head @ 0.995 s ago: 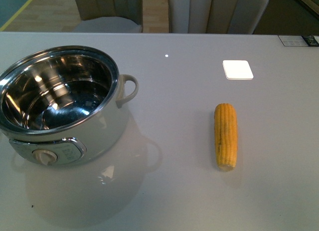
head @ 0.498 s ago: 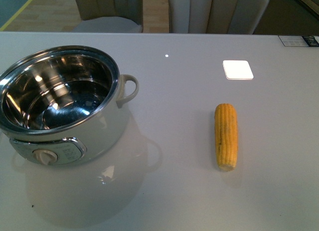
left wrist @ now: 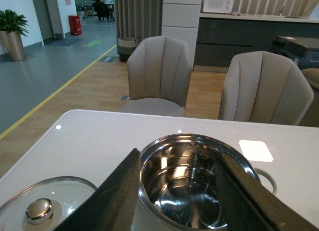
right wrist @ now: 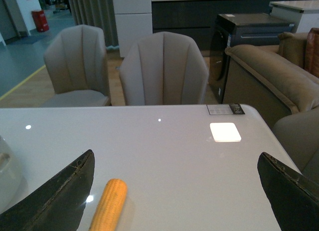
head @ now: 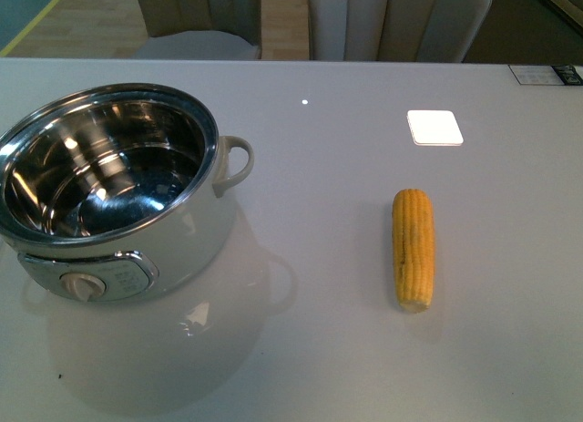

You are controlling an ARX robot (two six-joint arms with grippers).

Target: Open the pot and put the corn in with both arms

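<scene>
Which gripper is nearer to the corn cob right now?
Right. The right gripper, open, has the corn cob just ahead of it. The left gripper, also open, faces the pot, with the cob out of its view.

Open, seemingly empty pot [head: 196, 232]; corn [head: 414, 249] apart

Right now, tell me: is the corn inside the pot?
No, the corn lies on the table, apart from the pot, whose steel bowl holds nothing.
</scene>
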